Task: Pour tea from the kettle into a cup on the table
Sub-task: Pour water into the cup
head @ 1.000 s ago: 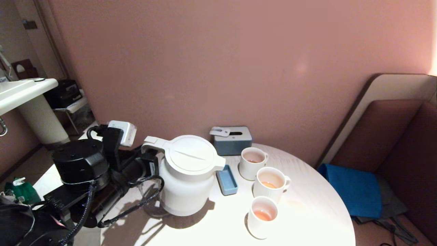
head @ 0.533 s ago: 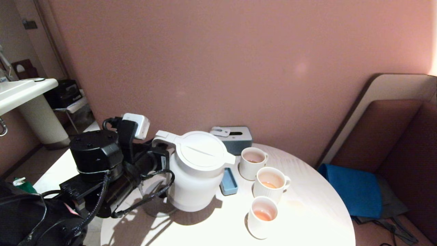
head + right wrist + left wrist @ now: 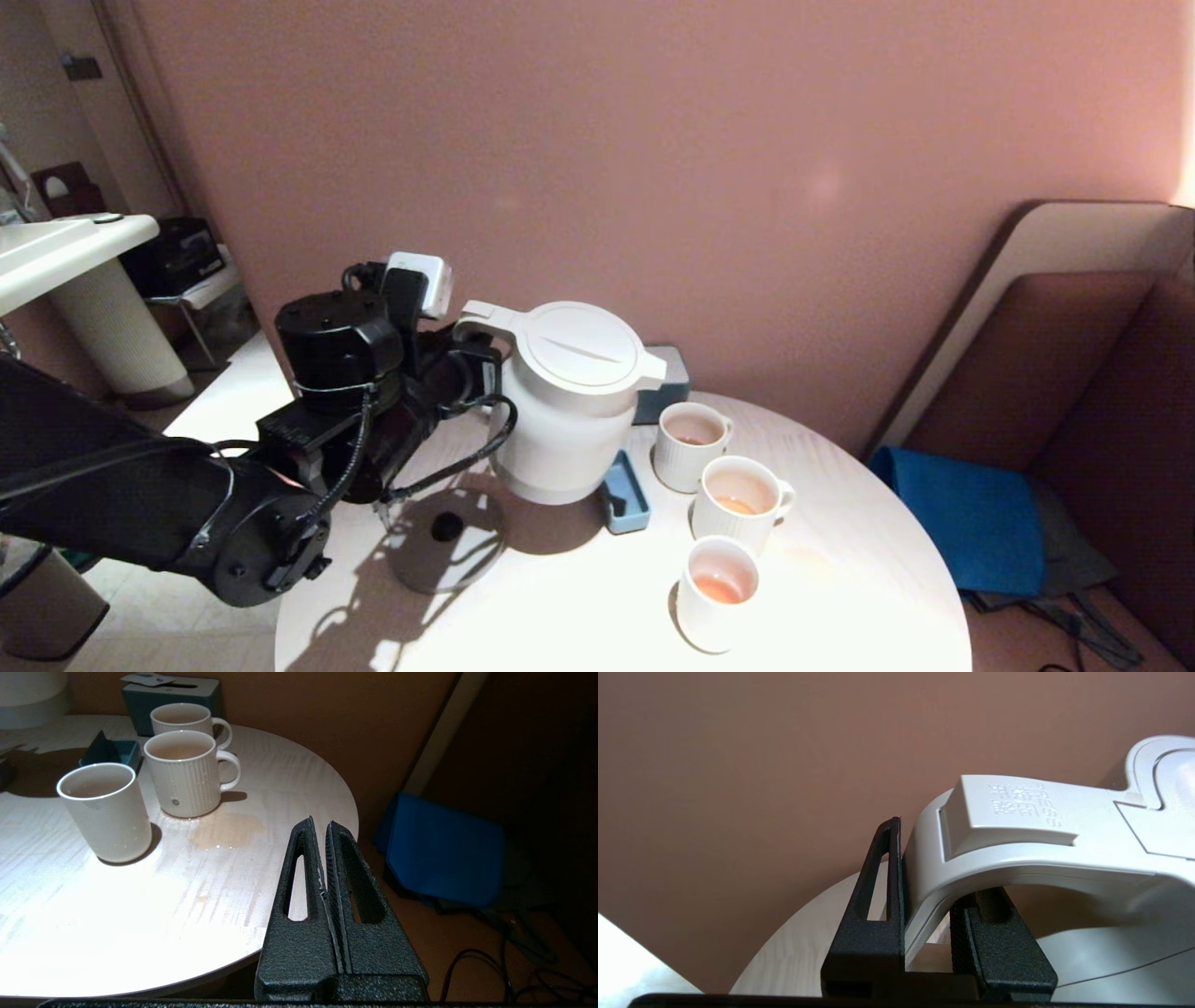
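The white kettle [image 3: 569, 401] hangs upright above the table [image 3: 840, 597], its spout pointing towards the cups. My left gripper [image 3: 471, 359] is shut on the kettle's loop handle [image 3: 1017, 830], one black finger [image 3: 878, 905] on each side of it. Three white cups stand in a row to the kettle's right: far [image 3: 691, 446], middle [image 3: 740, 504] and near [image 3: 717, 593]. Each holds a little orange tea [image 3: 719, 588]. My right gripper [image 3: 320, 826] is shut and empty, low beside the table's right edge, outside the head view.
The flat grey base disc [image 3: 446, 541] lies bare on the table under my left arm. A small blue tray [image 3: 624, 492] sits between kettle and cups, with a grey-blue tissue box [image 3: 667, 383] behind the kettle. A tea puddle [image 3: 227, 830] lies beside the middle cup.
My left gripper has lifted the kettle off its base disc and carried it up and towards the wall and cups. The disc now shows uncovered. The cups have not moved.
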Available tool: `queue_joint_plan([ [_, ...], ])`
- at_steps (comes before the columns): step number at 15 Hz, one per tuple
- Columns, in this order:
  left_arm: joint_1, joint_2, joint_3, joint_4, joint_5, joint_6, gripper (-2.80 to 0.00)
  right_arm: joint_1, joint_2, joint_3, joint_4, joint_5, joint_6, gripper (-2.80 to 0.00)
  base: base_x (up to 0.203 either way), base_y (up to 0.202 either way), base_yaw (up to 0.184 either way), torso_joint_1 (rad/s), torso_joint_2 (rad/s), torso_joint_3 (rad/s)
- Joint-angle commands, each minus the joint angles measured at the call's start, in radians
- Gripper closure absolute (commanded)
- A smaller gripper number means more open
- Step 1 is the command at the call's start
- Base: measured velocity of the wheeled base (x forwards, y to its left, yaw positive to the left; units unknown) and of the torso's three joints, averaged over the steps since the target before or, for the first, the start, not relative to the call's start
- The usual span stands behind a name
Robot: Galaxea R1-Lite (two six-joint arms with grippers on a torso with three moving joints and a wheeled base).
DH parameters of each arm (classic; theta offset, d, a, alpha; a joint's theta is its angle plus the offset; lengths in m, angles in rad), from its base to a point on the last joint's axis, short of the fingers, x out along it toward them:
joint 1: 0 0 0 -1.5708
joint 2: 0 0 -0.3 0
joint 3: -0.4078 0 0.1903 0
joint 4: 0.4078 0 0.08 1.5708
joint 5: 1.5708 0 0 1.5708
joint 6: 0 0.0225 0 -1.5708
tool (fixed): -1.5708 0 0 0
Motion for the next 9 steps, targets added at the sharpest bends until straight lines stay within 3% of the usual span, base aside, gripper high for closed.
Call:
queue_joint_plan([
  [1,0.001,0.086,-0.060,-0.009,0.002,0.007,0.00,0.000,0.001,0.000,0.000,0.001,-0.001,0.00,0.000,0.000,0.000,0.000,0.00,0.000],
  [9,0.001,0.183,-0.288,0.126,0.002,0.044,0.00,-0.001,0.001,0.000,-0.001,0.001,-0.001,0.00,0.000,0.000,0.000,0.000,0.00,0.000],
])
